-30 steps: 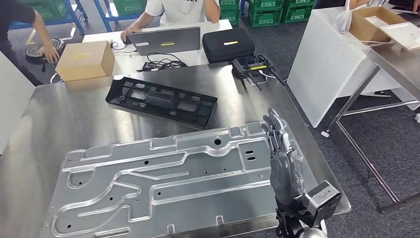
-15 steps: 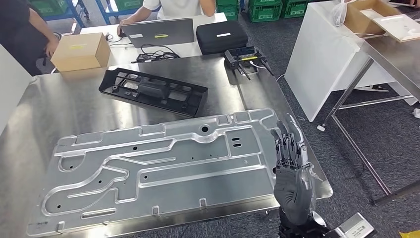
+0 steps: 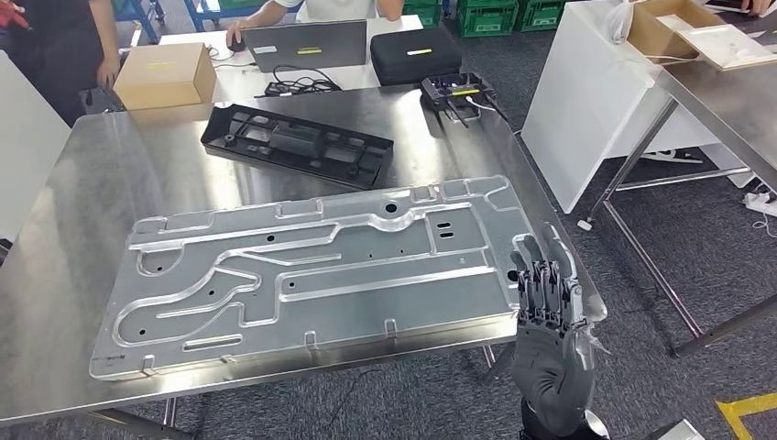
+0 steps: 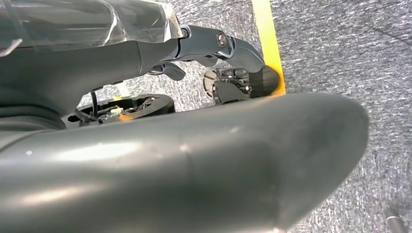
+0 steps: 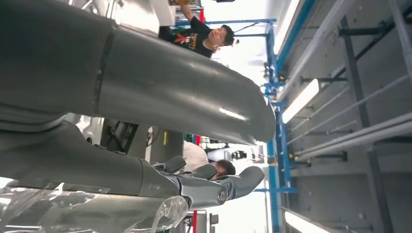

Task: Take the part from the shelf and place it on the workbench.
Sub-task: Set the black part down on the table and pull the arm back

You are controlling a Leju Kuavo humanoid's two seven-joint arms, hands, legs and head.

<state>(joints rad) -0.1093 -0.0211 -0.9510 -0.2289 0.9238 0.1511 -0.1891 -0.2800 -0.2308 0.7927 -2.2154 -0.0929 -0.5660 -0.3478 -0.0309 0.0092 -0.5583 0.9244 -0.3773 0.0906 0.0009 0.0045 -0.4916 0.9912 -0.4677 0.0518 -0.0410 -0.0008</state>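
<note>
The part, a large flat aluminium plate [image 3: 311,266] with pressed channels and holes, lies on the steel workbench [image 3: 101,183], reaching almost to its near edge. My right hand [image 3: 550,321] stands upright at the plate's near right corner, fingers straight and apart, holding nothing; whether it touches the plate I cannot tell. In the right wrist view the right hand [image 5: 145,97] is seen against the ceiling with nothing in it. My left hand [image 4: 194,150] hangs over grey floor, its fingers [image 4: 214,43] loosely apart and empty.
A black plastic frame [image 3: 298,147] lies on the bench behind the plate. Farther back stand a cardboard box [image 3: 165,75], a laptop [image 3: 307,43], a black case [image 3: 414,55] and people. A white table [image 3: 596,92] stands to the right across a carpet aisle.
The whole picture has shifted, so the camera has moved: the bench and plate now sit farther off. My right hand has drawn back to the plate's near right corner.
</note>
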